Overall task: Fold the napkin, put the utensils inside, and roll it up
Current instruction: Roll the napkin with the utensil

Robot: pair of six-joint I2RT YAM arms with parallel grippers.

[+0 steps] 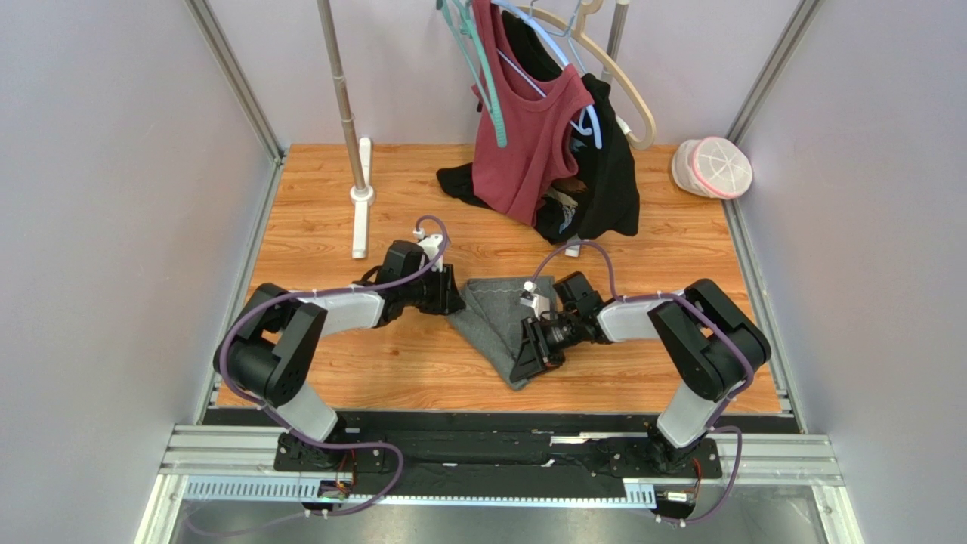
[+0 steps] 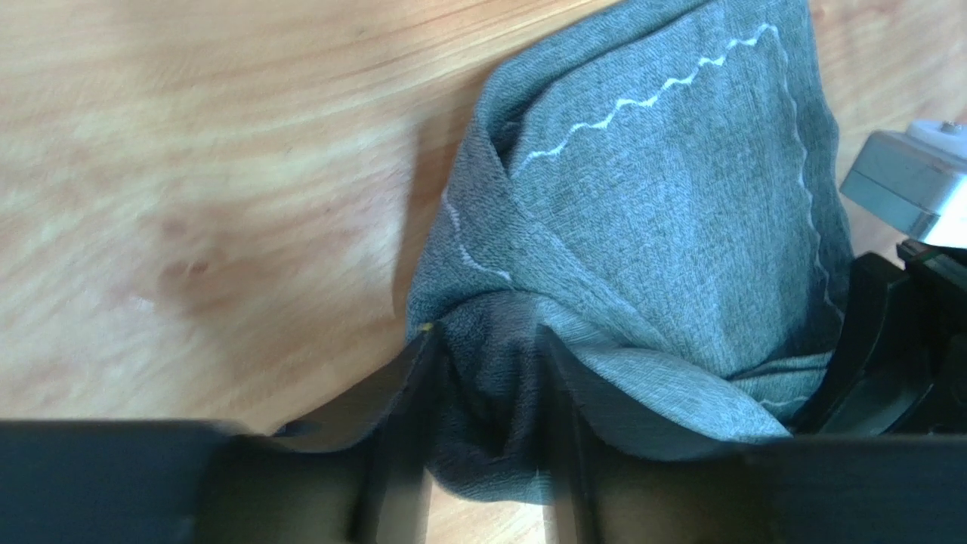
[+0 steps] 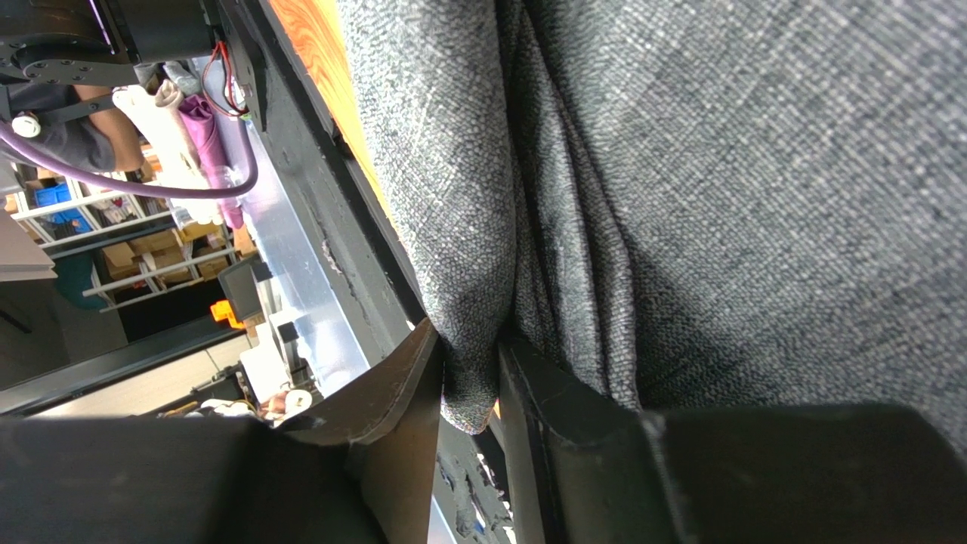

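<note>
At the folding step: gripping the napkin (image 1: 496, 320) from both sides, mid-counter (image 1: 341, 374), between the two arms. Clenched on a bunched corner with the left jaws; pinched on a fold of edge with the right jaws. No spoon in sight. Next, probably: carrying the held cloth across, laying it flat and square, releasing without dragging.
</note>
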